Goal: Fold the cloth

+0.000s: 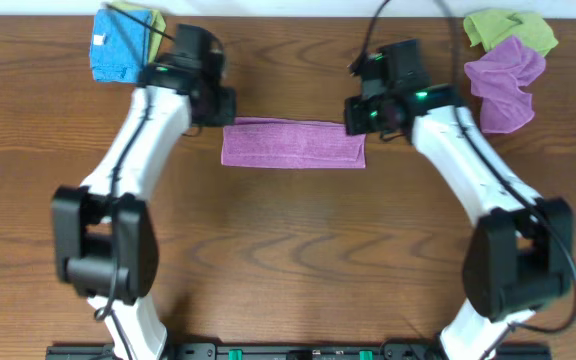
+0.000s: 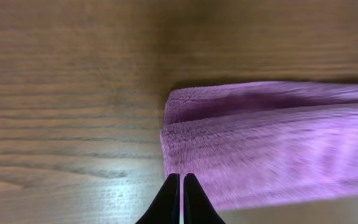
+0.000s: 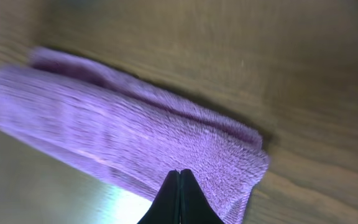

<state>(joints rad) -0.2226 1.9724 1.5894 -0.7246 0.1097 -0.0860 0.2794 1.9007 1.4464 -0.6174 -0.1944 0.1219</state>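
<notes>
Left jaws: the left gripper [image 2: 181,180] is clenched, its two black fingers pressed side by side with only a hairline between them and no fabric seen in that line.
Left tips: they lie at the near corner of the left end of the folded purple cloth [image 1: 293,143]. I cannot tell whether they touch it.
Right jaws: the right gripper [image 3: 179,175] is clenched too, its fingers meeting in a single point.
Right tips: they lie over the near edge of the cloth, close to its right end. The blur hides whether they touch it.
Cloth: it is a long, flat band lying left to right on the table [image 1: 288,250] between the two grippers. It is doubled lengthwise, and at each end a back layer shows just past the front one.
Arms: white links with black joints reach from the near edge of the table to either end of the band.
Far left corner: a blue cloth [image 1: 114,50] lies folded flat, with a yellow-green cloth [image 1: 140,17] touching its far side.
Far right corner: a green cloth [image 1: 513,28] lies bunched, and a crumpled purple cloth [image 1: 506,82] lies against its near side, well apart from the folded band.
Surface: dark brown wood with the grain running left to right, and a pale glare on it near the cloth in both wrist views.
Edges: a pale strip runs along the far side of the table and a black rail [image 1: 288,352] along the near side.
</notes>
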